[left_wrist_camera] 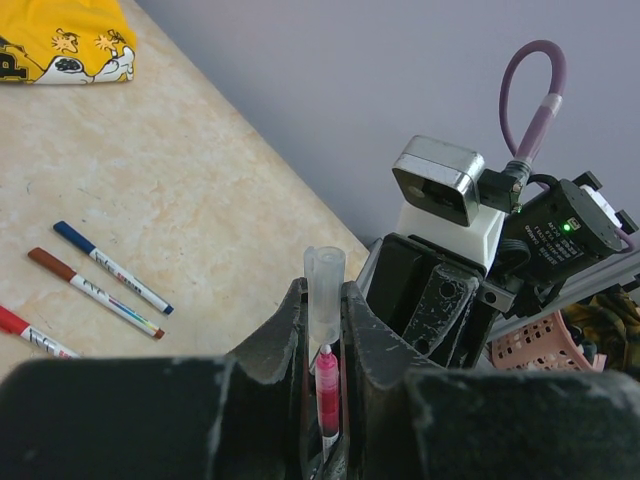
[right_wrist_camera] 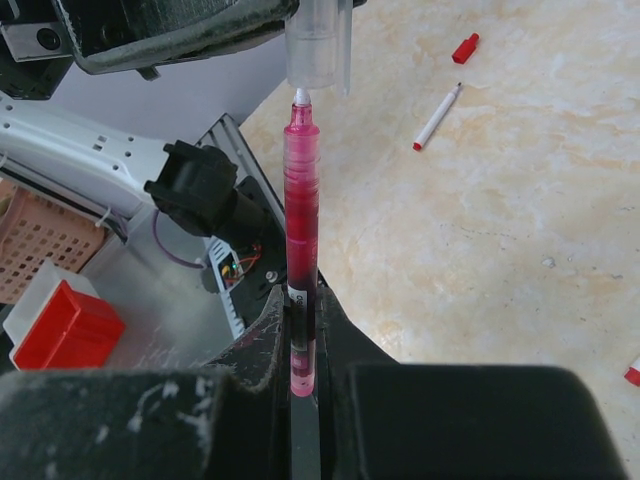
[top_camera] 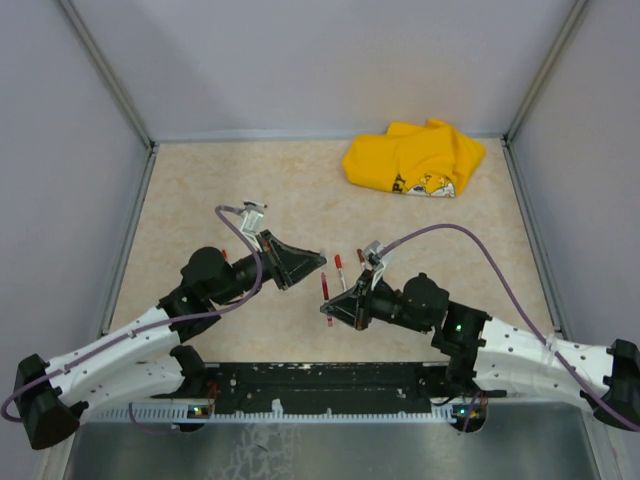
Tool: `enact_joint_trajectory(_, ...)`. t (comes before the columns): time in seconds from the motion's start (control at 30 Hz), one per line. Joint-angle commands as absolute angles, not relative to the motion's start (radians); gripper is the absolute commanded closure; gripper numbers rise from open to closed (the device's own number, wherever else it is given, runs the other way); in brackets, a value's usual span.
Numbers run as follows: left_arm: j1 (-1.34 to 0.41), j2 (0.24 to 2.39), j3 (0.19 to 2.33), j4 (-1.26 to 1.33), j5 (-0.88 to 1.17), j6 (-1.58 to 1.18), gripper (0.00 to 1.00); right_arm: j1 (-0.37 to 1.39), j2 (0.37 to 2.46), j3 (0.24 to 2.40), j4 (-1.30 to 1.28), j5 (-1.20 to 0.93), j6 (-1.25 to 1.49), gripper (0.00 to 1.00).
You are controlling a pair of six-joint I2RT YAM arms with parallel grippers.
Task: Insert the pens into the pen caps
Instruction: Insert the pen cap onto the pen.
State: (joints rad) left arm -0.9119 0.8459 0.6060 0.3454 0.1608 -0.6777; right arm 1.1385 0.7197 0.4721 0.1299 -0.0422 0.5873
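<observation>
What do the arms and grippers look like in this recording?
The left arm and right arm have white shells, black joints and looping purple cables. The left gripper and right gripper are black, scuffed and tapering.

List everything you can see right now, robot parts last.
pink pen: one, pink, upright in right gripper, tip just below clear cap
clear cap: one, translucent, in left gripper
table pens: three, white with blue, brown, red ends, side by side on table
loose pen: one, white, red tip, on table
red cap: one, red, near loose pen
yellow cloth: one, yellow, table's far right
left gripper: one, black, shut on clear cap
right gripper: one, black, shut on pink pen
</observation>
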Motion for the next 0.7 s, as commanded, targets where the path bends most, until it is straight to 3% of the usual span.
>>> enact_joint_trajectory(0.0,-0.909,0.835,0.599,0.397,0.152,-0.685,1.00,1.142,0.699,0.491,0.161,-0.025,0.588,1.00)
enact_joint_trajectory(0.67,-0.909,0.844,0.600,0.416,0.168,-0.694,1.00,1.143,0.692,0.480,0.155,-0.018,0.592,1.00)
